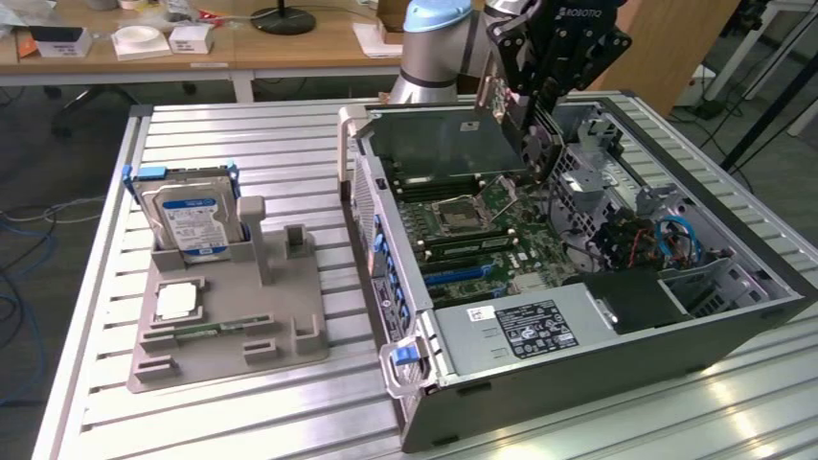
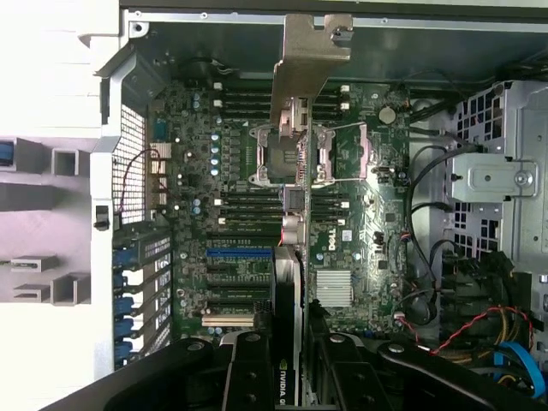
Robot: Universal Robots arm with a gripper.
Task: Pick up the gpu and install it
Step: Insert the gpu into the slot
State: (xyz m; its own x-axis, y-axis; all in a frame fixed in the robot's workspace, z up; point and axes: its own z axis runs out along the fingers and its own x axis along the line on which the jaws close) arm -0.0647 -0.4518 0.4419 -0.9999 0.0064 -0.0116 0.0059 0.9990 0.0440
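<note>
The gpu (image 1: 442,144) is a flat black card, held in the air over the open computer case (image 1: 715,316) above the motherboard (image 1: 492,235). My gripper (image 1: 527,120) is shut on the card's edge at the exterior view's right. From the wrist, the gpu (image 2: 295,257) appears edge-on, running from between my fingers (image 2: 248,368) out to its silver bracket (image 2: 310,60). It hangs over the processor socket (image 2: 312,154) and the expansion slots (image 2: 235,274), apart from the board.
On the exterior view's left, a grey fixture (image 1: 275,331) holds an upright hard drive (image 1: 192,220) with a blue label, a processor chip (image 1: 175,302) and a memory stick (image 1: 205,329). Cables and a drive cage (image 1: 652,240) crowd the case's right side. The slatted metal table (image 1: 192,422) carries everything.
</note>
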